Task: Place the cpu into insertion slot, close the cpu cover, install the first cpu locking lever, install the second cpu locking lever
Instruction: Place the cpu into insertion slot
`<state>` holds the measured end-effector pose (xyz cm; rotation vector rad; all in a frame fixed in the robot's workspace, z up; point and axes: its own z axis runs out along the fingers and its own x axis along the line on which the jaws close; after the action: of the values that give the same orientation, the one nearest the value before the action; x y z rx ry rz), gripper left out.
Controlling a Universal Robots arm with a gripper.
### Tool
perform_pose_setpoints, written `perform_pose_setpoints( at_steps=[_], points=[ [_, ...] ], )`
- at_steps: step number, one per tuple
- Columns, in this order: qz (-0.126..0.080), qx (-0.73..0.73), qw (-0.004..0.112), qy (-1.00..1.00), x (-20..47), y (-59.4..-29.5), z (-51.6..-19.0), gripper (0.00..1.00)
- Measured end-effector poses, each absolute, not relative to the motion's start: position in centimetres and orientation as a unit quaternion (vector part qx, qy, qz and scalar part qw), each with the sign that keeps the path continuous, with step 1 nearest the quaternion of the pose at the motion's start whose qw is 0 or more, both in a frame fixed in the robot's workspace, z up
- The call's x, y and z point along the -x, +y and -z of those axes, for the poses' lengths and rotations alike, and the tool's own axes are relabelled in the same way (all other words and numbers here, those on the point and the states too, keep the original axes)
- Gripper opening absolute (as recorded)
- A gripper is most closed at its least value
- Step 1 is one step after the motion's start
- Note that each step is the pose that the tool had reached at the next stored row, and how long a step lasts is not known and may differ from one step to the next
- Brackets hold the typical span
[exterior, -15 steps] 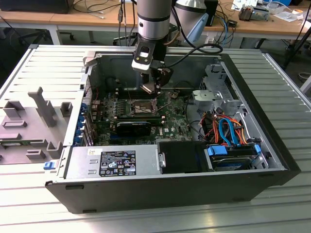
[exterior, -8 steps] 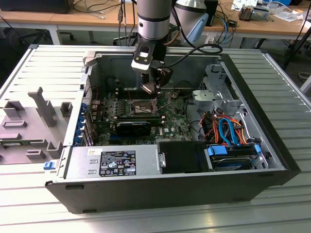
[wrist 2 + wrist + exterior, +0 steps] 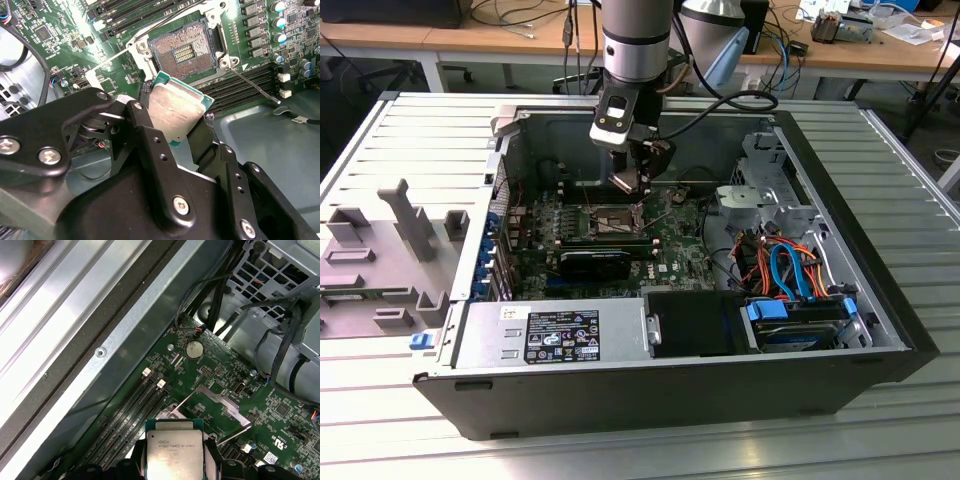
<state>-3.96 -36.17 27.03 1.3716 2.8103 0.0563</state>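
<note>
Second wrist view gives you the clearest look. The end effector (image 3: 175,120) has its two black fingers (image 3: 150,135) closed against opposite edges of the cpu (image 3: 176,106), gripping the chip with its grey metal top facing the camera. The insertion slot (image 3: 182,50) lies just beyond the chip on the green board (image 3: 60,35). It is uncovered, so you can see its field of contacts inside the shiny rim. A thin wire locking lever (image 3: 252,84) runs from the slot's corner across the long black memory slots (image 3: 235,87).

From the first wrist view you see the cpu (image 3: 173,452) from the other side, held clear of the board, with the memory slots (image 3: 132,412) running alongside it.

On the exterior view, the computer case (image 3: 620,400) lies open on its side in the middle of the slatted metal desk (image 3: 880,430). The end effector (image 3: 636,186) hangs inside the case toward its far wall, just above the insertion slot (image 3: 603,220), and the chip does not touch the slot. Grey fixtures (image 3: 380,260) sit near the desk's edge on the exterior view's left.
</note>
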Motion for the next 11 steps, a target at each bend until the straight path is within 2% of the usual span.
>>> perform_pose_setpoints(
  at_steps=[11],
  points=[
    [-0.018,-0.443,0.007,0.896,3.96,-36.17,-27.02,0.55]
  ],
)
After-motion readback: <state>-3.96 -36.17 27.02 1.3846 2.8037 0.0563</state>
